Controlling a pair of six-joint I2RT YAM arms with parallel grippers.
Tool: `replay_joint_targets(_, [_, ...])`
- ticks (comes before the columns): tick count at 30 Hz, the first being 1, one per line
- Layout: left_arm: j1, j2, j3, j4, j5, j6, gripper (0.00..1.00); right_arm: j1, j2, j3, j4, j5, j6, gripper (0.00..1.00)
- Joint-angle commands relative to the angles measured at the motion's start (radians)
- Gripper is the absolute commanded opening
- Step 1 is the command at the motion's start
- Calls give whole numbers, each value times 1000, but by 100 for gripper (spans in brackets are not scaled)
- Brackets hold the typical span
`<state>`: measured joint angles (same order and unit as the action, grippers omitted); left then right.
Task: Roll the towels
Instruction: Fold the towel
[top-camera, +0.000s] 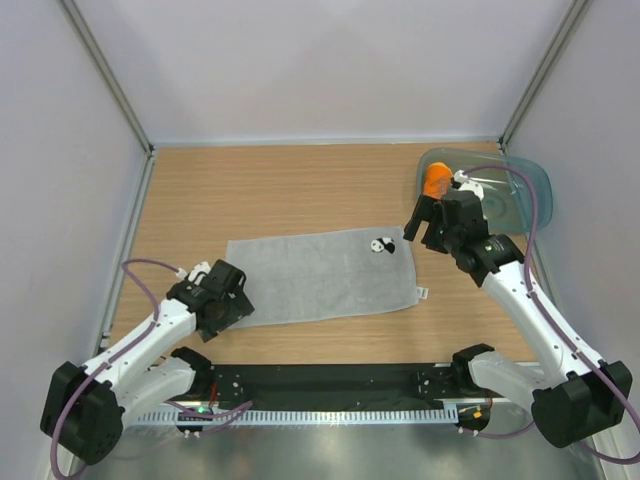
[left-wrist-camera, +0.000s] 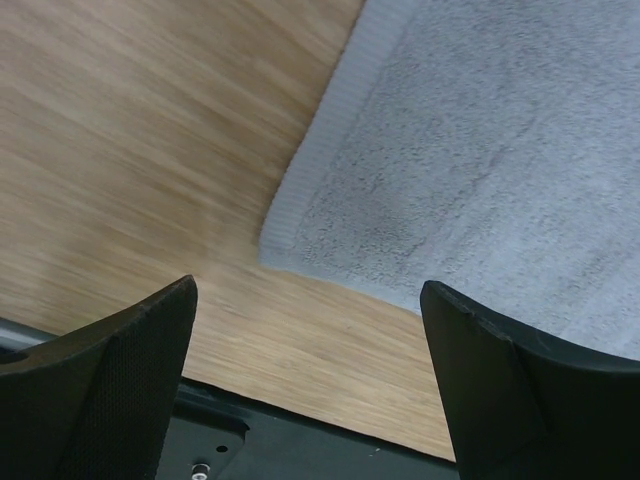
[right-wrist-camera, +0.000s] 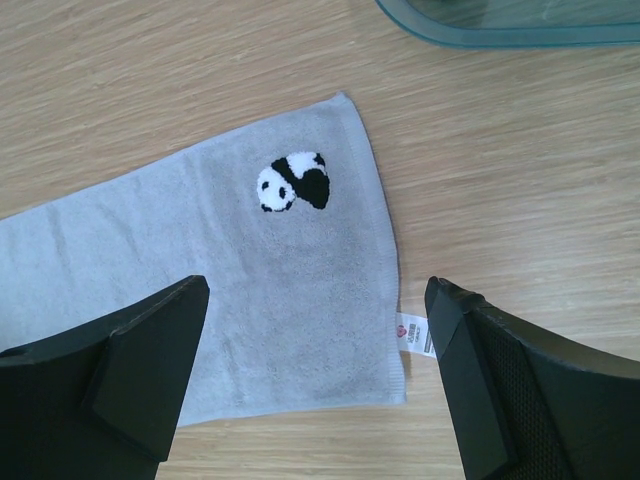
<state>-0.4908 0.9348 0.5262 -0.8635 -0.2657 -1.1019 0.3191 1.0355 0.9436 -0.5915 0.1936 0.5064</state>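
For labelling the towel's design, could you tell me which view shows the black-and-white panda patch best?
Right wrist: the black-and-white panda patch is large and sharp. Top external shows it tiny; left wrist, only plain grey towel.

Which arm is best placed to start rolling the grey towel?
Probably left: the left gripper is open and low beside a corner of the grey towel. The right gripper is open too, but looks higher.
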Motion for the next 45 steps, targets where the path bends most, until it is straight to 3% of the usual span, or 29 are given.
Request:
replay_joint_targets(1, [-3, 39, -20, 61, -20, -53, 87, 6, 8, -3, 13, -5, 21, 97])
replay_joint_targets(7, [-3, 88, -43, 144, -12, -61, 67, 6, 12, -2, 6, 3, 20, 97])
replay_joint_targets(16, [-3, 58, -49, 129, -55, -58, 52, 5, 32, -12, 7, 1, 21, 97])
replay_joint_targets(22, [-3, 64, -43, 126, -75, -50, 35, 5, 41, -31, -31, 42, 53, 95])
replay_joint_targets(27, [-3, 53, -42, 123, -78, -47, 15, 5, 49, -71, -97, 110, 151, 89])
replay_joint_targets(31, [-2, 24, -28, 98, -98, -39, 0, -5, 60, -166, -91, 60, 193, 76])
replay_joint_targets(33, [-3, 6, -12, 81, -104, -35, 0, -8, 74, -204, -82, 38, 202, 70])
replay_joint_targets(34, [-3, 1, -9, 78, -112, -33, 0, -9, 77, -216, -67, 17, 210, 60])
replay_joint_targets(36, [-2, -14, 0, 72, -113, -29, 0, -8, 83, -244, -54, -8, 215, 53])
replay_joint_targets(45, [-2, -42, 15, 61, -113, -15, 0, -8, 109, -316, -4, -104, 221, 48])
